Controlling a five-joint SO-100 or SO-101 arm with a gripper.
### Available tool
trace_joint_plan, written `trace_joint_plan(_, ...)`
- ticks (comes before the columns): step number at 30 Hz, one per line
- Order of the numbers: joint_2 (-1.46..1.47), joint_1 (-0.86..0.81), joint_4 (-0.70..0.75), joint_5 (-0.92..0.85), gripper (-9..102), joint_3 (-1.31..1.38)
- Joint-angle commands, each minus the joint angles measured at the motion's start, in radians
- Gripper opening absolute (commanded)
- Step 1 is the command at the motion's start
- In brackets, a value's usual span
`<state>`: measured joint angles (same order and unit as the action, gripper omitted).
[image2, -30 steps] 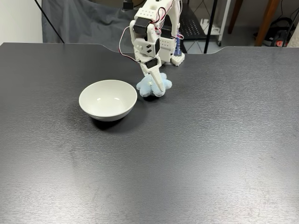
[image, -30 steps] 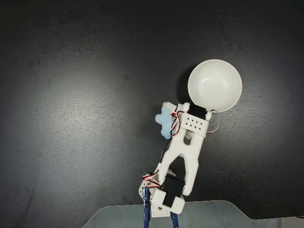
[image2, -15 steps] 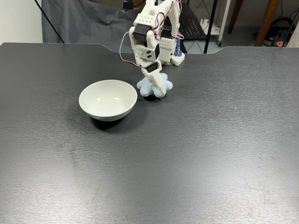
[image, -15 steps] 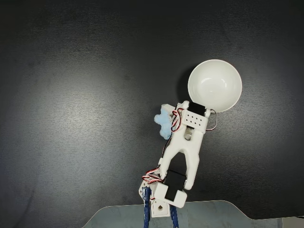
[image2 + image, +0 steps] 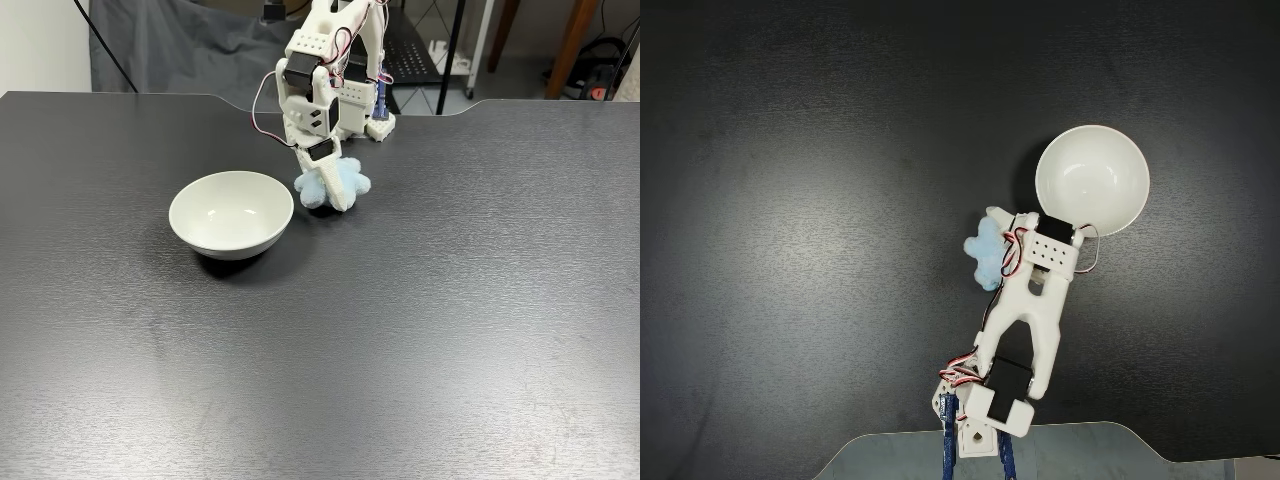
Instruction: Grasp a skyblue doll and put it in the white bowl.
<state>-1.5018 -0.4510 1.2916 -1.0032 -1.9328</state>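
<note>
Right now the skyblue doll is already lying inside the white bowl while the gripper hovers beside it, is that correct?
Not quite: the skyblue doll is outside the white bowl, at the open gripper beside it; a fixed view shows the bowl holding nothing.

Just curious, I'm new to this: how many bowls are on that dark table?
1. The white bowl sits on the table beside the skyblue doll, which is at the arm's fingers. Nothing seems hidden.

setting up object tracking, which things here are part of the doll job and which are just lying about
Part of the job:
skyblue doll
white bowl
gripper, open at the doll

Just lying about:
grey cloth behind the table
chair legs behind the table
</note>
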Motion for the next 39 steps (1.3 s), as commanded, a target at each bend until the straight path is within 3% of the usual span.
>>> trace_joint_plan(1, -0.005, -0.005, 0.005, 0.006, 44, 0.005)
trace_joint_plan(8, -0.006, -0.006, -0.006, 0.006, 8, 0.006)
trace_joint_plan(11, -0.006, -0.006, -0.006, 0.006, -3, 0.009)
trace_joint_plan(19, -0.043, -0.008, -0.003, 0.009, -1, 0.028)
trace_joint_plan(26, -0.488, -0.002, 0.017, 0.011, -1, 0.031)
trace_joint_plan(34, -0.747, 0.006, 0.302, 0.055, -1, 0.046)
trace_joint_plan(39, -0.718, -0.006, 0.328, 0.060, -1, 0.161)
